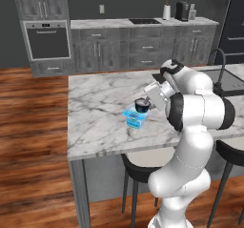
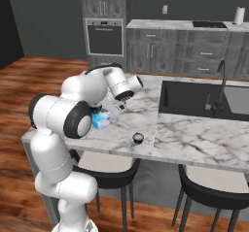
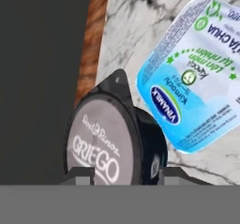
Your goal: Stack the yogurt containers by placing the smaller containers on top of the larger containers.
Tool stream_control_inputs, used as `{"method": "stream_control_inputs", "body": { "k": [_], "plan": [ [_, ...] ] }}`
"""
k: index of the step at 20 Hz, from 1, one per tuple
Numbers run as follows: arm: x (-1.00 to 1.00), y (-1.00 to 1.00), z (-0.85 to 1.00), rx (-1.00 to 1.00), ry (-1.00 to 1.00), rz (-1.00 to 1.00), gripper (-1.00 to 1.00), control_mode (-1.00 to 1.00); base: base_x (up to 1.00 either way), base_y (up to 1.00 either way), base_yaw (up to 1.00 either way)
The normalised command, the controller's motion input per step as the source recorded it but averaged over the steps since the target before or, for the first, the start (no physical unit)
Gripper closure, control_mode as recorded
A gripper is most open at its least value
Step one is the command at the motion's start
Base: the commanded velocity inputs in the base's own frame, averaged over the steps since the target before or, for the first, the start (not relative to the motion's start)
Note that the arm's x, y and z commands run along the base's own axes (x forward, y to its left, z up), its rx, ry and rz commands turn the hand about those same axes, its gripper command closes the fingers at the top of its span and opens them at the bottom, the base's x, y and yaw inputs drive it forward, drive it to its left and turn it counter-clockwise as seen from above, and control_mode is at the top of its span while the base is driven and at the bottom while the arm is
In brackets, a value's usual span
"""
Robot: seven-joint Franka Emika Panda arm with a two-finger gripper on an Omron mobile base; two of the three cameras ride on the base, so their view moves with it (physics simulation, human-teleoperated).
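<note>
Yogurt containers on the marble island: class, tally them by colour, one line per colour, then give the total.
Light-blue tub: 1
Dark round cups: 2, the wider cup between the fingertips of the gripper, over the tub, and the tiny cup standing alone on the island
Total: 3

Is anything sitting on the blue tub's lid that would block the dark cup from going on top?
Nothing visible does. The dark cup sits between the claw's fingertips, and the blue tub's lid looks bare.
</note>
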Motion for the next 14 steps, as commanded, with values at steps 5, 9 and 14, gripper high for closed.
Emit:
{"method": "stream_control_inputs", "body": {
  "k": [5, 9, 14],
  "plan": [
    [0.27, 0.00, -0.01, 0.00, 0.00, 0.00, 1.00, -1.00, 0.00, 0.00, 0.00],
    [0.13, 0.00, -0.13, 0.00, 0.00, 0.00, 1.00, -1.00, 0.00, 0.00, 0.00],
    [0.00, 0.00, -0.21, 0.00, 0.00, 0.00, 1.00, -1.00, 0.00, 0.00, 0.00]
  ]
}}
